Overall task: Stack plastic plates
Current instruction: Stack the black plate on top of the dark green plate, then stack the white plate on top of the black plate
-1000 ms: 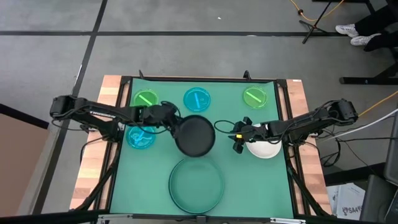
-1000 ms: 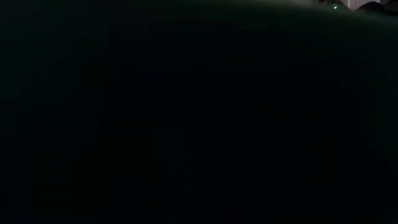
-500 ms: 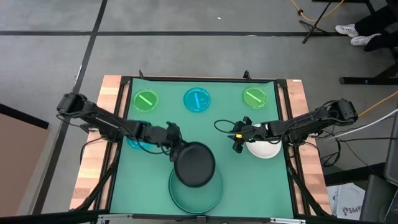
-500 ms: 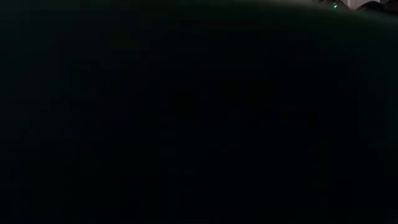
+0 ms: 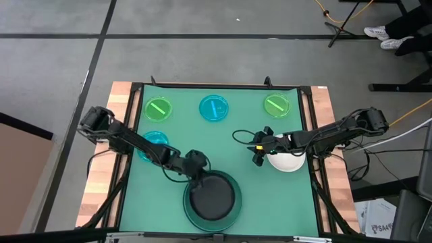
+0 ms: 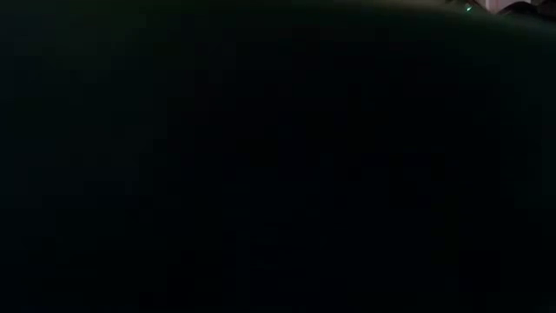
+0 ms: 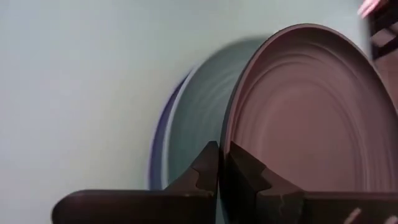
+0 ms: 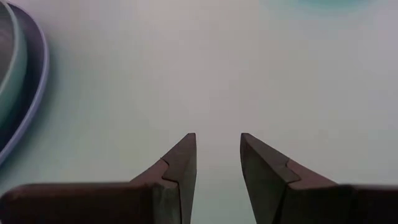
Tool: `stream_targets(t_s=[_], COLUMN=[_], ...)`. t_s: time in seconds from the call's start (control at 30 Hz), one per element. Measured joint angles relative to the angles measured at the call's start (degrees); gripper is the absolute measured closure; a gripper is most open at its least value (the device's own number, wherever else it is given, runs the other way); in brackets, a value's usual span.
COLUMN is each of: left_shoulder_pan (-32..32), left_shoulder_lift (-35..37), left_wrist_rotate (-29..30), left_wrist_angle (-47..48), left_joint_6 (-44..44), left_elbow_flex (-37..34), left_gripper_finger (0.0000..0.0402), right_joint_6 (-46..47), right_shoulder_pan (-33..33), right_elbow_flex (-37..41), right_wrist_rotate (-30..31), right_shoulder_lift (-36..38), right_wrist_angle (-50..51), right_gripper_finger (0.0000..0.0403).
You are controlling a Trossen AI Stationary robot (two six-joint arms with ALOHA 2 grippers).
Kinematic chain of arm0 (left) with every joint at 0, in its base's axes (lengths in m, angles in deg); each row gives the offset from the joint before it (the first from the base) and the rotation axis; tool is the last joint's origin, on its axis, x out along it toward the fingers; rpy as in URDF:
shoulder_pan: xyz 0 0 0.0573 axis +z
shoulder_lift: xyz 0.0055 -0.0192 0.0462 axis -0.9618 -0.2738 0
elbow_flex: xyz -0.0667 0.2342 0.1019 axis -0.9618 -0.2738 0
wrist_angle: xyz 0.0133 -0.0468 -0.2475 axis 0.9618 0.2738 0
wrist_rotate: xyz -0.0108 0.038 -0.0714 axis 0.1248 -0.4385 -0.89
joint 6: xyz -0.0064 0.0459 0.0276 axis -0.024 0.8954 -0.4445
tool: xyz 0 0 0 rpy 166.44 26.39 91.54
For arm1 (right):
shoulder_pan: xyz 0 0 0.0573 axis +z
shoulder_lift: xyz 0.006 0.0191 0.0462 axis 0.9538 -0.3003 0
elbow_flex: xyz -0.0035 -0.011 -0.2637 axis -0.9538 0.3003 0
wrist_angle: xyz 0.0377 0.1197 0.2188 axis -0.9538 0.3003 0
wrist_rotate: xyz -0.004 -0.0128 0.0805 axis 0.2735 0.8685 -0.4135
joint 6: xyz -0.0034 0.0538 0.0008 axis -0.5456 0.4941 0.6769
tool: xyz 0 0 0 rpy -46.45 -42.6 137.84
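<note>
Round black plate [image 5: 214, 196] pinched by left gripper [image 5: 198, 173].

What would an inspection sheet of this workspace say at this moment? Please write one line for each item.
Surface: green mat on a wooden table.
Job's things: black plate over the dark green plate, which sits on a blue plate; white plate at right; two bright green plates and a cyan plate along the far edge; another cyan plate partly under the left arm.
Clutter: nothing seen.
Grippers: left gripper shut on the black plate's rim; right gripper open, empty, beside the white plate.
Cables: cables on the floor at right.
Surroundings: a person's shoes at far right; low view dark.
</note>
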Motion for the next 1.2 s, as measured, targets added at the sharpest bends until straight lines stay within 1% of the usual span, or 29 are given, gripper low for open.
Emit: stream_targets(t_s=[0.07, 0.13, 0.3, 0.43, 0.53, 0.67, 0.77, 0.83, 0.93, 1.0, 1.1, 1.2], left_shoulder_pan=[-0.03, -0.01, 0.34, 0.36, 0.50, 1.01, 1.21, 1.08, 0.66, 0.15, -0.74, -1.98], left_shoulder_lift=[-1.58, -3.01, -4.49, -4.52, -4.52, -4.52, -4.03, -3.09, -1.52, -0.70, -0.49, -0.49], left_wrist_rotate=[-0.03, -0.04, -1.56, -1.56, -2.40, -3.62, -5.83, -7.33, -8.80, -8.52, -7.29, -5.60], left_wrist_angle=[3.44, 4.70, 3.75, 2.91, 1.68, 1.82, 2.12, 2.29, 2.38, 3.47, 3.63, 4.53], left_joint_6=[-0.01, 0.02, 0.20, 1.57, 1.93, 2.15, 3.79, 5.24, 6.17, 6.61, 7.82, 8.03], left_elbow_flex=[1.66, 2.44, 2.88, 2.86, 2.86, 2.86, 2.86, 2.84, 2.86, 2.86, 2.86, 2.86], left_gripper_finger=[0.0389, 0.0389, 0.0389, 0.0386, 0.0371, 0.0336, 0.0312, 0.0301, 0.0291, 0.0288, 0.0287, 0.0287], right_joint_6=[0.02, 0.00, 0.00, 0.01, 0.28, 0.28, 0.32, -0.17, -1.32, -1.21, 0.32, 4.20], right_shoulder_pan=[0.00, 0.00, 0.00, 0.00, 0.00, 0.00, 0.00, -0.02, -0.01, 0.77, 3.20, 6.09], right_elbow_flex=[0.00, 0.00, 0.00, 0.00, 0.00, 0.00, -0.04, -0.45, -3.49, -6.24, -9.78, -12.07], right_wrist_rotate=[-0.02, -0.02, -0.22, -0.46, -0.10, 0.04, -0.57, -2.07, -3.37, -3.36, -2.46, -2.53], right_shoulder_lift=[0.00, 0.00, 0.00, 0.00, 0.00, 0.00, 0.00, 0.00, 0.00, 0.00, 0.00, 0.02], right_wrist_angle=[0.01, -0.01, 0.03, 0.02, 0.04, 0.20, 1.15, 4.04, 12.12, 17.57, 22.60, 27.69], right_gripper_finger=[0.0288, 0.0288, 0.0288, 0.0288, 0.0288, 0.0288, 0.0288, 0.0288, 0.0288, 0.0288, 0.0288, 0.0288])
